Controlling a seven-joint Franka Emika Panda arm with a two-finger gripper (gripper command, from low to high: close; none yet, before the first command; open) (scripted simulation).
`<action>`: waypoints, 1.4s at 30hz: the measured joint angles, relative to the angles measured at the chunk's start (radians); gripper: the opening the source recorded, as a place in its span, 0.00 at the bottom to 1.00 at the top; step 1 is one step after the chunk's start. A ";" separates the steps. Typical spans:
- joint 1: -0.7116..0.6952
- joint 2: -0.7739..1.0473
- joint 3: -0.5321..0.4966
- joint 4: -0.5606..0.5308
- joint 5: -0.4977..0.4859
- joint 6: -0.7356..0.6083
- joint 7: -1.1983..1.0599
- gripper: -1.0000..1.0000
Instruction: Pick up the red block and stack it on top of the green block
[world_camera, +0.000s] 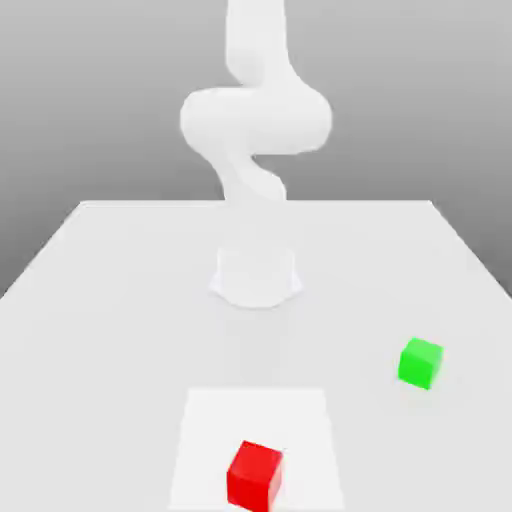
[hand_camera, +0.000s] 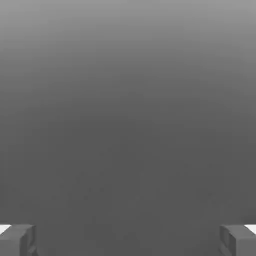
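The red block (world_camera: 255, 475) rests on the table near the front edge, about midway across the exterior view. The green block (world_camera: 420, 362) sits on the table farther back, toward the exterior view's right, well apart from the red one. In the hand view my gripper (hand_camera: 128, 242) is open, its two grey fingertips (hand_camera: 17, 240) spread wide with nothing between them, and behind them lies plain grey background. The white arm (world_camera: 255, 120) rises from its base and leaves the exterior view at the top.
The arm's round base (world_camera: 255, 275) stands mid-table behind both blocks. A brighter white square patch (world_camera: 205, 440) lies under the red block. The light table (world_camera: 100, 300) stretches across the exterior view.
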 joint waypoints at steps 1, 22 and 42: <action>0.024 0.034 -0.022 -0.005 0.011 0.011 -0.047 0.50; 0.268 0.702 -0.237 -0.109 0.242 0.232 -0.970 0.50; 0.189 1.116 -0.153 -0.131 0.229 0.495 -1.292 0.00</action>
